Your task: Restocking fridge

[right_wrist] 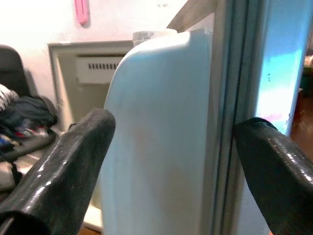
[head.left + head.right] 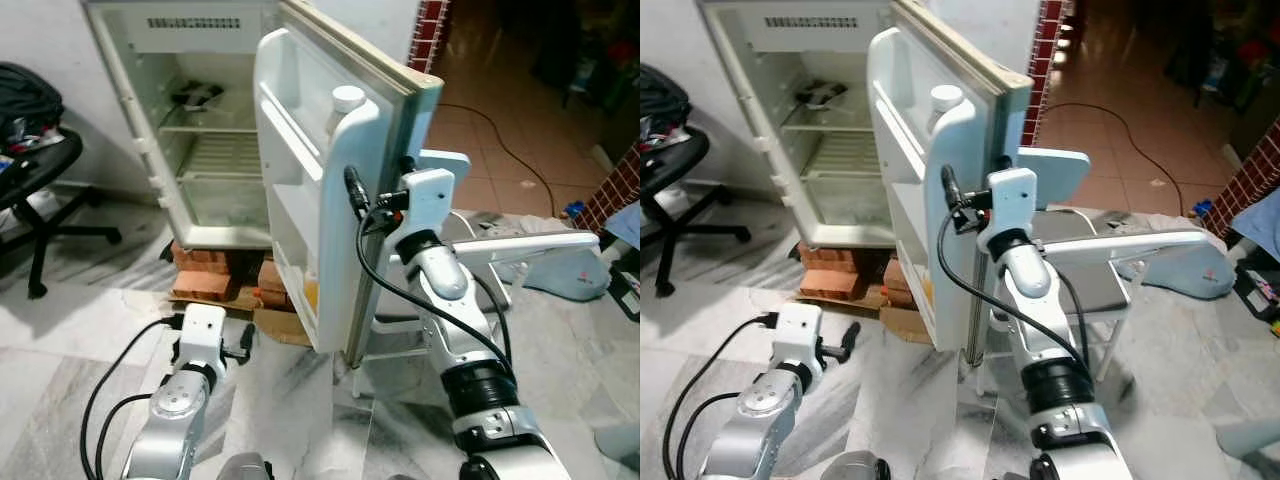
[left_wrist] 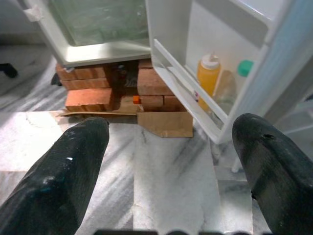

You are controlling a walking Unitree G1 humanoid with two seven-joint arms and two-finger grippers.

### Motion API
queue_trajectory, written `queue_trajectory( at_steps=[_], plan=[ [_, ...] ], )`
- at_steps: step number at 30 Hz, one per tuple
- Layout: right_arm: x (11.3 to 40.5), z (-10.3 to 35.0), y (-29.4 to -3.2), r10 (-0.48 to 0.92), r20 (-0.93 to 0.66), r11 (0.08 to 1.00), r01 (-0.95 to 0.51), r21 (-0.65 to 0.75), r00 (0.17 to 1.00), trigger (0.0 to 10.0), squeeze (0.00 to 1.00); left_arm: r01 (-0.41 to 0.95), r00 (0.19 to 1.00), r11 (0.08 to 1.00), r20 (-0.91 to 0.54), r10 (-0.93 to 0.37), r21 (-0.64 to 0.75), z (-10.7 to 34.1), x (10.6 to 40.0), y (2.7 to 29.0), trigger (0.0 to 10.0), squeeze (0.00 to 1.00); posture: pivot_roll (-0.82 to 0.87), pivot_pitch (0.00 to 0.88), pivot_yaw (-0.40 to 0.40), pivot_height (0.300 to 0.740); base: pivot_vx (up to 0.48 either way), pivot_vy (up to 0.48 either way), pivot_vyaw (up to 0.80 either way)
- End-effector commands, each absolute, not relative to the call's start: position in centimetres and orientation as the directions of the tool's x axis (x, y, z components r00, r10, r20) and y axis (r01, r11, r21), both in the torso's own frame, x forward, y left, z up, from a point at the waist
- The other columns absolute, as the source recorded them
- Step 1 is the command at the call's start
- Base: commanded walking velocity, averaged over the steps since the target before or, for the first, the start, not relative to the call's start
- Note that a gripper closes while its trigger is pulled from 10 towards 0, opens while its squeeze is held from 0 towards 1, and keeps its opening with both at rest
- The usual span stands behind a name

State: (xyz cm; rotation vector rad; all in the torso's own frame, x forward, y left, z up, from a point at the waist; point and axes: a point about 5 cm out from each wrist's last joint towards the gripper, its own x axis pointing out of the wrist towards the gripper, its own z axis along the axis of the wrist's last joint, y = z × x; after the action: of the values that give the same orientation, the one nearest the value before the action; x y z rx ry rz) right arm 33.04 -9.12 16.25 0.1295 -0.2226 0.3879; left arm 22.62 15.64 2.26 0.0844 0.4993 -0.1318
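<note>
The floor [image 2: 300, 400] is pale marble with grey streaks, and it turns to reddish tiles [image 2: 500, 150] further back on the right. A small white fridge [image 2: 200, 130] stands open against a white wall. It sits on red bricks [image 2: 205, 270] with a flat bit of cardboard [image 3: 164, 123] at their front. Its wire shelves look almost bare, with one dark thing on the top shelf that is too small to tell.

The fridge door [image 2: 340, 190] swings out wide toward the robot. A white bottle cap [image 2: 347, 98] pokes up from the top door shelf. Down in the bottom door shelf stand an orange bottle [image 3: 209, 73] with a white cap and a clear bottle with a green cap [image 3: 244, 67], side by side.

The right tool [image 1: 171, 161] is up at the outer edge of the door. Its two black fingers are spread wide, one on each side of the door edge, and they hold nothing.

The left tool [image 3: 168, 161] is low over the floor near the bricks. It is wide open too and holds nothing.

A black office chair [image 2: 40, 190] with clothes on it stands at the left. A white-framed chair with a grey seat stands behind the right arm, and a black cable [image 2: 500, 145] runs over the tiles.
</note>
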Motion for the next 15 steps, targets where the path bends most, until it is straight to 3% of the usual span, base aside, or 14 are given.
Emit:
queue_trajectory(
  at_steps=[1, 3, 4, 8, 15],
  plan=[
    [32.2, 18.8, -6.1, 0.547, 0.316, 0.764, -0.616, 0.19, 0.775, 10.0, 0.0, 0.161, 0.865, 0.985, -0.489, -0.113, 0.057, 2.3, 22.5, 15.7, 10.0, 0.0, 0.15, 0.0, -0.014, 0.74, 0.0, 0.0, 0.0],
    [30.8, 19.7, -5.0, 0.648, 0.355, 0.636, -0.735, 0.236, 0.674, 10.0, 0.0, 0.162, 0.864, 0.985, -0.491, -0.114, 0.057, 2.3, 22.5, 15.7, 10.0, 0.0, 0.15, 0.0, -0.013, 0.74, 0.0, 0.0, 0.0],
    [29.1, 20.3, -4.3, 0.731, 0.387, 0.501, -0.827, 0.254, 0.562, 10.0, 0.0, 0.161, 0.863, 0.985, -0.493, -0.113, 0.054, 2.3, 22.5, 15.7, 10.0, 0.0, 0.15, 0.0, -0.013, 0.74, 0.0, 0.0, 0.0],
    [25.5, 20.2, -4.6, 0.841, 0.416, 0.216, -0.919, 0.33, 0.347, 10.0, 0.0, 0.165, 0.86, 0.985, -0.497, -0.116, 0.055, 2.2, 22.6, 15.7, 10.0, 0.0, 0.14, 0.0, -0.013, 0.74, 0.0, 0.0, 0.0],
    [24.8, 17.0, -7.0, 0.889, 0.268, 0.257, -0.889, 0.378, 0.371, 10.0, 0.0, 0.165, 0.859, 0.985, -0.499, -0.116, 0.056, 2.2, 22.5, 15.7, 10.0, 0.0, 0.14, 0.0, -0.008, 0.74, 0.0, 0.0, 0.0]
  ],
)
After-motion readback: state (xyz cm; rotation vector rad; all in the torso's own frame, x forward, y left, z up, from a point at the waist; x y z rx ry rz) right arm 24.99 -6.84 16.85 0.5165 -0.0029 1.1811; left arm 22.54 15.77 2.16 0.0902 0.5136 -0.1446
